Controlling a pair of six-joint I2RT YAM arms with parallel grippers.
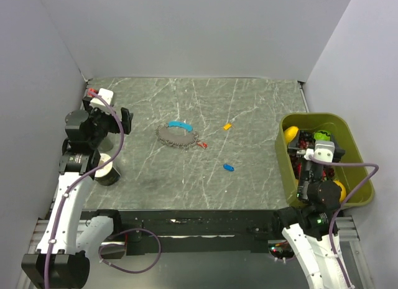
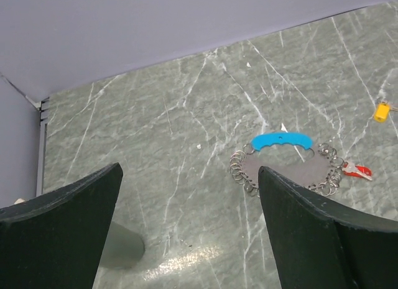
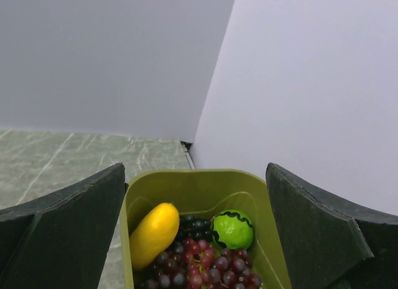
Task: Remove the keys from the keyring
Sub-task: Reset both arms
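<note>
**Both grippers wide open and empty; the keyring lies mid-table**

The keyring [image 1: 179,137], a floppy loop of grey metal links, lies flat near the middle of the marbled table [image 1: 261,102]. A curved light-blue strip [image 2: 281,141] runs along the loop's far edge, and its ends meet the links. A red key [image 2: 356,171] lies at the loop's right end, touching the links. Whether it is threaded onto them cannot be told.

Two keys lie loose on the table, apart from the loop. The orange key [image 1: 227,126] is to the right of the ring and slightly farther back. The blue key [image 1: 229,168] is to the right and nearer the arms.

The left gripper [image 2: 189,169] hangs above the left part of the table, well to the left of the ring. Its jaws are spread wide and nothing is between them. In its wrist view the ring shows just past the inner edge of the right finger [image 2: 311,233].

The right gripper [image 3: 196,168] is over a green bin [image 1: 359,153] at the right edge of the table. Its jaws are also spread fully and hold nothing. Below it the bin holds a yellow fruit [image 3: 154,233], a green ball [image 3: 232,229] and a bunch of dark red grapes [image 3: 199,264].
</note>
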